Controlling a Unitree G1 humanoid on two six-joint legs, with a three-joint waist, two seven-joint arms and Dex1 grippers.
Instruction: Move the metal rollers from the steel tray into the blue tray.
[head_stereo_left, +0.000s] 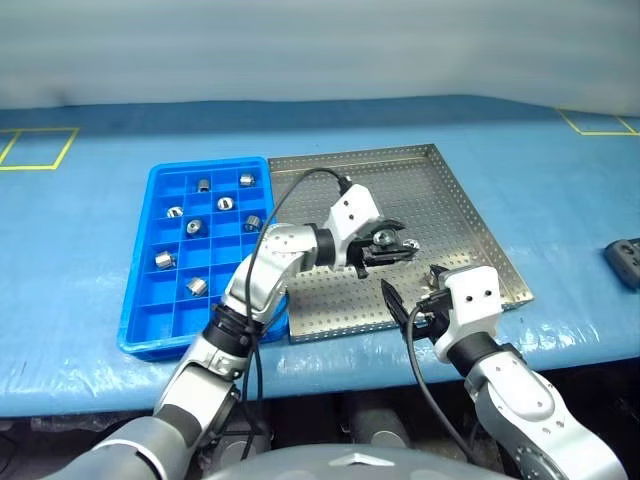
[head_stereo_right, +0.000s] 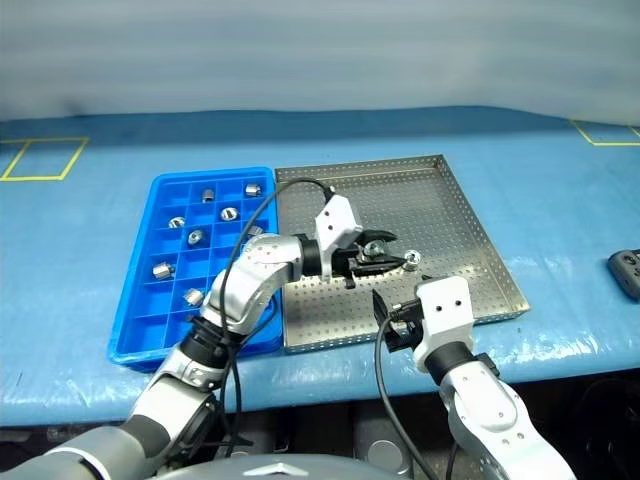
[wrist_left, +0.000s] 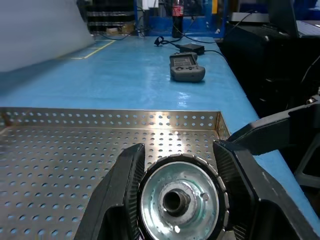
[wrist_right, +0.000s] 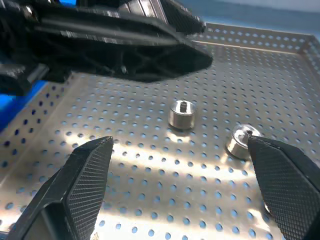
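Rollers: one (wrist_left: 179, 199) sits clamped in the left gripper (head_stereo_left: 385, 243) at mid-frame, bore pointing out along the fingers — the blue tray (head_stereo_left: 143, 296) lies left of it. Two rollers (wrist_right: 181, 114) wait on the steel tray (head_stereo_left: 470, 215) before the right gripper (wrist_right: 181, 192), jaws spread wide.

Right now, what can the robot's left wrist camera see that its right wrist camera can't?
Left wrist view: the left gripper shut on a shiny silver metal roller, with a grey handheld device lying on the blue table cover beyond. Right wrist view: the right gripper, open, above two small silver rollers lying loose, and the left gripper from outside, overhead. Both show the perforated steel tray and its raised rim.
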